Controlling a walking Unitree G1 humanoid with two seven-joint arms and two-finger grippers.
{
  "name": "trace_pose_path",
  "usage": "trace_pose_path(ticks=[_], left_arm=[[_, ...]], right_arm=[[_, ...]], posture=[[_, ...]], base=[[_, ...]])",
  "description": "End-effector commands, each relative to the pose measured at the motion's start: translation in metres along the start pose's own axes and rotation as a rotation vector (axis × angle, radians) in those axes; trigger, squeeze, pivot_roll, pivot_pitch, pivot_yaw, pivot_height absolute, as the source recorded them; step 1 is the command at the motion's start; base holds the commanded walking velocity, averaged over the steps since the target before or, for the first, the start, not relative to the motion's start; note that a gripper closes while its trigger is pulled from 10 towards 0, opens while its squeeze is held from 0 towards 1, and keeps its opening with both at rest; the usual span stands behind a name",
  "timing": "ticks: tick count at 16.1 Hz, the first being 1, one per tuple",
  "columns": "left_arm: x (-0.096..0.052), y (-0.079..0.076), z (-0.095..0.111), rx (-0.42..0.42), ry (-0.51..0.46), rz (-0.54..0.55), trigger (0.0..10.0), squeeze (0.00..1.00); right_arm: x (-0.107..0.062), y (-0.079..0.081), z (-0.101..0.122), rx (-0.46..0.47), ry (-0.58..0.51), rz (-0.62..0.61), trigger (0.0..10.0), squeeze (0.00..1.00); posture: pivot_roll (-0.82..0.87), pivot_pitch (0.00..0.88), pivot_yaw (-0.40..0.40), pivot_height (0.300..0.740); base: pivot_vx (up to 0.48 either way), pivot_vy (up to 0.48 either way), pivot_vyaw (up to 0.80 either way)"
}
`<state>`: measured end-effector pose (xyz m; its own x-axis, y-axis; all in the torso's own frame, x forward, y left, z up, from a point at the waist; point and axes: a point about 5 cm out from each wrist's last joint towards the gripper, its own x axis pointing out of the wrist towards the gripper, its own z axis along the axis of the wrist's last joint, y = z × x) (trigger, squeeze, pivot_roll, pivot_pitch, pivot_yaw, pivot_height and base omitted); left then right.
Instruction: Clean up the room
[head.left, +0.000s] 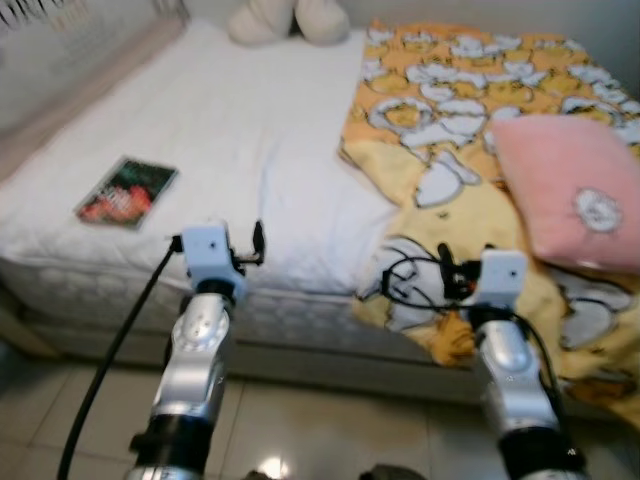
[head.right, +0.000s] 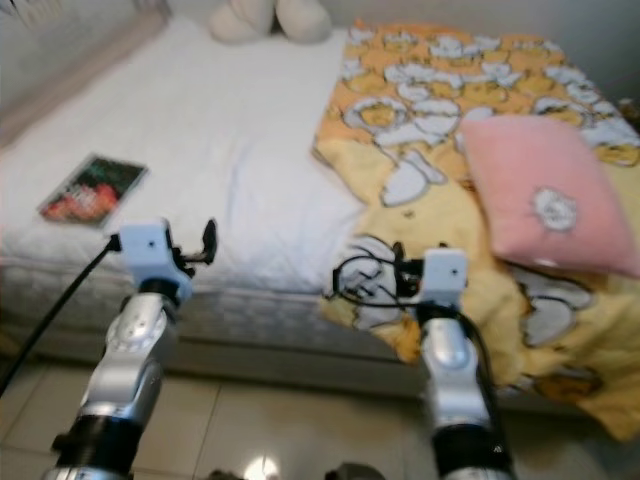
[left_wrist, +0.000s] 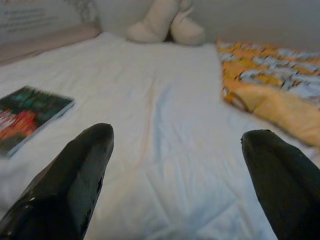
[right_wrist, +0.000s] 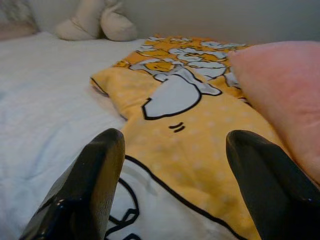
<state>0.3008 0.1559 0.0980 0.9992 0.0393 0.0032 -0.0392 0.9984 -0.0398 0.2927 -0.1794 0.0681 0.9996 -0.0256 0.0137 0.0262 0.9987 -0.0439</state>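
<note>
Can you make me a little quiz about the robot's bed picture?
1. True or false: the pink pillow lies on the yellow blanket.
2. Which gripper is over the blanket: A) left gripper B) right gripper?
3. Fill in: the book lies on the white ____.

Key
1. True.
2. B. The left one, open too, is over the white sheet.
3. Sheet.
</note>
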Motion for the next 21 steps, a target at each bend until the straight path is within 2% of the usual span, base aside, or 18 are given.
trace_pose_path(ticks=[1,3,4,6,11,19,21], left_arm=[[0.002,0.001,0.005,0.009,-0.02,0.003,10.0,0.0],[0.004,-0.001,0.008,0.024,-0.031,-0.013,10.0,0.0],[0.01,-0.016,0.018,-0.035,-0.084,-0.095,10.0,0.0],[0.012,-0.018,0.023,-0.035,-0.108,-0.11,10.0,0.0],[0.016,-0.022,0.025,-0.031,-0.105,-0.159,10.0,0.0],[0.016,-0.025,0.021,-0.026,-0.097,-0.187,10.0,0.0],[0.019,-0.022,0.018,-0.02,-0.076,-0.142,10.0,0.0]], right_arm=[[0.003,0.002,0.006,-0.002,-0.021,0.008,10.0,0.0],[0.003,0.002,0.006,0.007,-0.019,0.008,10.0,0.0],[0.012,0.006,0.044,-0.044,-0.182,0.004,10.0,0.0],[0.015,0.003,0.066,-0.03,-0.27,-0.033,10.0,0.0],[0.01,-0.003,0.047,0.001,-0.175,-0.071,10.0,0.0],[0.006,0.0,0.044,-0.03,-0.161,-0.052,10.0,0.0],[0.006,-0.002,0.043,-0.035,-0.154,-0.052,10.0,0.0]], posture=[[-0.14,0.0,0.068,0.719],[-0.14,0.0,0.069,0.719],[-0.17,0.0,0.076,0.719],[-0.17,0.0,0.075,0.719],[-0.17,0.0,0.088,0.719],[-0.19,0.0,0.087,0.719],[-0.19,0.0,0.085,0.719]], base=[[0.0,-0.461,0.0],[0.0,-0.461,0.0],[0.0,-0.458,0.0],[0.0,-0.461,0.0],[0.0,-0.46,0.0],[0.0,-0.458,0.0],[0.0,-0.217,0.0]])
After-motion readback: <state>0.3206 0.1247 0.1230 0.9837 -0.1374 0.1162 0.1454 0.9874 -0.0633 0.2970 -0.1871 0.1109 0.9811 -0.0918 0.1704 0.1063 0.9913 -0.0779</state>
